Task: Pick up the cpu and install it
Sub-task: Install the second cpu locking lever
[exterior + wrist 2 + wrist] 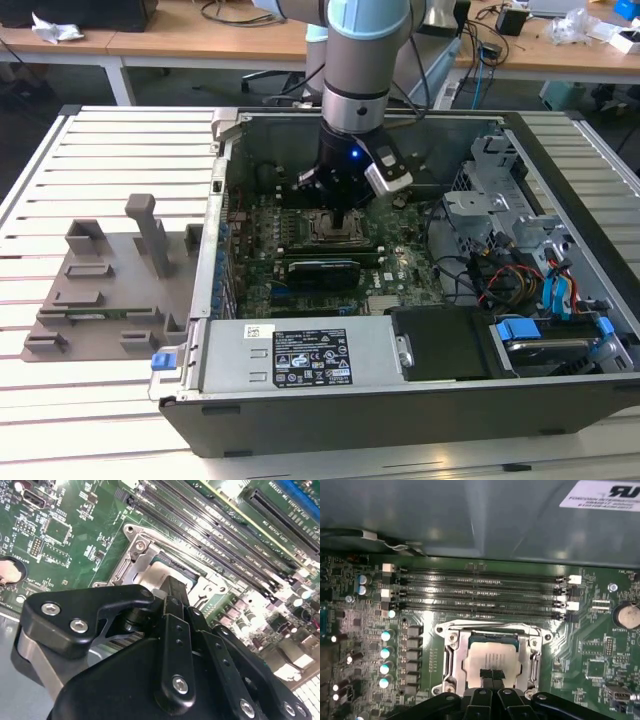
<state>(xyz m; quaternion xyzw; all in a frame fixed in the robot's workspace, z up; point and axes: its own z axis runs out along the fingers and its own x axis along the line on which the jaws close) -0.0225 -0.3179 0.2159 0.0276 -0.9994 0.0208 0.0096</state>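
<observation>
Standing on a bench (110, 150) of pale grey slats, an open computer case (400, 400) lies on its side with its inner parts facing up. On the exterior view's left of the case a grey holder (110, 280) with upright posts rests on the same slats. Behind the bench, wooden desks (200, 40) carry cables and crumpled white paper, and the floor between them is dark.

Inside the case a green motherboard (580, 645) covers the floor of the case, with a silver power supply box (300, 355) near the front edge and blue drive brackets (520, 330) at the exterior view's right. The arm comes down from above into the middle of the case, and the gripper (345, 215) is directly over the socket frame (492, 657).

The cpu (492, 662) lies flat inside the socket frame, its pale metal top facing up, with the metal frame around its sides. In the first wrist view the two black fingers (492, 674) are pressed together and their tips touch the top of the cpu near one edge. They pinch nothing between them. In the second wrist view the black body of the gripper covers a large part of the socket, and the cpu (162, 572) shows beyond it.

Four long memory slots (480, 592) run beside the socket, and a round coin battery (626, 616) sits near the edge of the board.
</observation>
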